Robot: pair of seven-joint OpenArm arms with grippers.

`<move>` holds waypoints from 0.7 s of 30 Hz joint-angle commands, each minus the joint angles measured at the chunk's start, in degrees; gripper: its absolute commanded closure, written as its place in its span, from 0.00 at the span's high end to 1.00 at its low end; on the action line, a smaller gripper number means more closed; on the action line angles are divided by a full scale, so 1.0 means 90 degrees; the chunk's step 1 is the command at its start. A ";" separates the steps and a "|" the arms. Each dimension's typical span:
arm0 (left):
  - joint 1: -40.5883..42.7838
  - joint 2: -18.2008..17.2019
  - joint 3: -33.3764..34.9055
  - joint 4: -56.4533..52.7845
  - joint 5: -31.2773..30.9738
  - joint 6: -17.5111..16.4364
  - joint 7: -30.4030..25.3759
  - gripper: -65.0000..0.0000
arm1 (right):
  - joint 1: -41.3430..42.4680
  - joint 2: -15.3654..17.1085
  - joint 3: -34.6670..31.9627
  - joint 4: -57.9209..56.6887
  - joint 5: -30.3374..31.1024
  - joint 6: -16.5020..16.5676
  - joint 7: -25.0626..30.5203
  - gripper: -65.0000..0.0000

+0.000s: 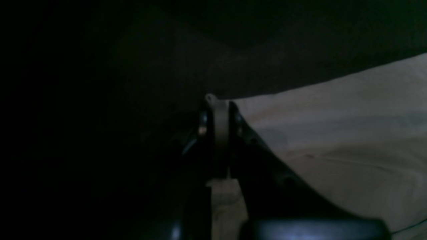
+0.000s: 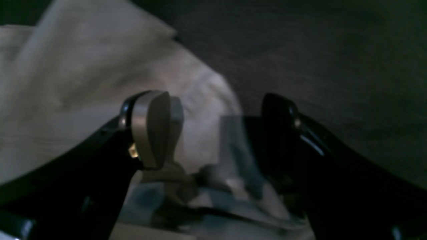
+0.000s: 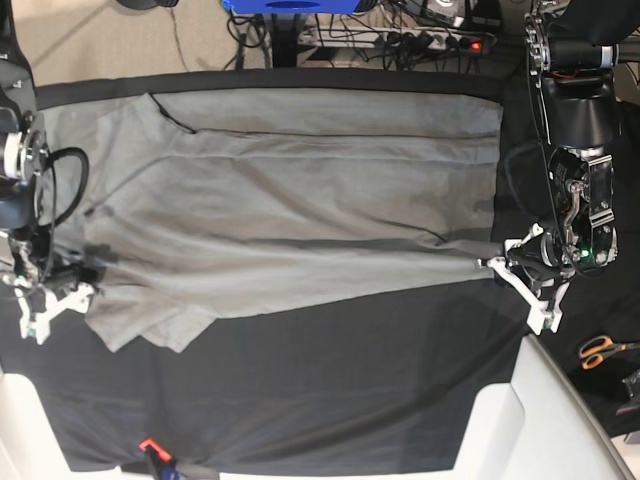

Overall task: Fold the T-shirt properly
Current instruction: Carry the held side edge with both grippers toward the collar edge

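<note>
Open cloth strip (image 3: 330,400) in front; scissors (image 3: 607,352) at side.

Looks like a robotics workspace: robot arms (image 3: 585,215) over a black-covered table (image 3: 330,400), scissors (image 3: 605,352) nearby.

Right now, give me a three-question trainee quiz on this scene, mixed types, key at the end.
1. True or false: the left gripper is closed on the T-shirt.
2. Multiple choice: the right gripper's jaws are a) shut, b) apart, c) out of view.
3. Fill in: the orange-handled scissors lie on the ____ arm's side of the base view.

Key: 1 true; 2 b; 3 left
</note>
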State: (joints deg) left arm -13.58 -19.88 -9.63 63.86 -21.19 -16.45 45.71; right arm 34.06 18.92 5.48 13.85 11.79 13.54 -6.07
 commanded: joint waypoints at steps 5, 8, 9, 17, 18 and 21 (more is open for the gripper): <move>-0.0127 -0.0111 -0.0029 0.0109 -0.0034 0.0006 -0.0103 0.00 | 0.0069 0.0159 -0.0008 0.0059 0.0023 -0.0122 0.0142 0.60; -0.0127 -0.0111 -0.0029 0.0109 -0.0034 0.0006 -0.0103 0.00 | 0.0069 0.0169 -0.0037 0.0059 0.0023 -0.0122 0.0142 0.58; -0.0127 -0.0111 -0.0029 0.0109 -0.0034 0.0006 -0.0103 0.00 | 0.0069 0.0179 -0.0105 0.0059 0.0023 -0.0122 0.0142 0.53; -0.0127 -0.0111 -0.0029 0.0109 -0.0034 0.0006 -0.0103 0.00 | 0.0069 0.0179 -0.0223 0.0088 0.0023 -0.0122 0.0142 0.21; -0.0127 -0.0111 -0.0029 0.0099 -0.0034 0.0006 -0.0103 0.00 | 0.0098 0.0179 -0.0223 0.0098 0.0023 -0.0122 0.0142 0.20; -0.0127 -0.0111 -0.0029 0.0099 -0.0034 0.0006 -0.0103 0.00 | 0.0127 0.0198 -0.0232 0.0107 0.0013 -0.0083 0.0142 0.13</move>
State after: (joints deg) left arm -13.58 -19.88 -9.65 63.86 -21.19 -16.45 45.71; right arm 33.17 19.55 3.46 13.82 11.79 12.51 -5.87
